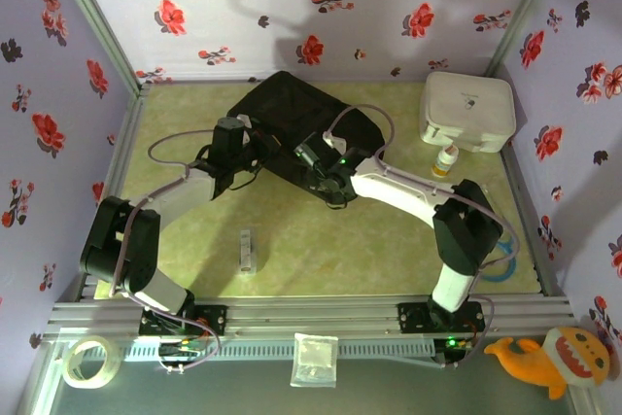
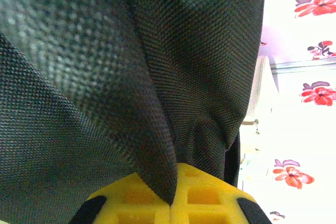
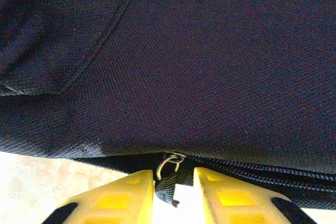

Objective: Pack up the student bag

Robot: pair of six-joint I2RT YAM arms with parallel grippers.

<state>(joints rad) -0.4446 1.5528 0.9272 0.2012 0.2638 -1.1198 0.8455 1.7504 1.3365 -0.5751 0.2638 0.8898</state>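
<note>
The student bag (image 1: 292,114), a black fabric backpack, lies at the back middle of the table. My left gripper (image 1: 255,139) is at its left edge. In the left wrist view its yellow fingers (image 2: 210,195) are shut on a fold of the bag's fabric (image 2: 131,77), with the gripper (image 2: 173,203) pinching it at the tips. My right gripper (image 1: 313,158) is at the bag's near edge. Seen from the right wrist, it (image 3: 174,182) stands open, with a black zip pull (image 3: 168,186) on a metal ring between the fingers, against the left one. The zip (image 3: 262,169) runs off to the right under the bag's fabric (image 3: 184,66).
A white rounded hard case (image 1: 467,111) stands at the back right, a small bottle (image 1: 445,160) just in front of it. A small clear item (image 1: 246,250) lies on the mat near the front. Off the mat are a tape roll (image 1: 89,361), a plastic packet (image 1: 314,359) and an orange plush toy (image 1: 559,357).
</note>
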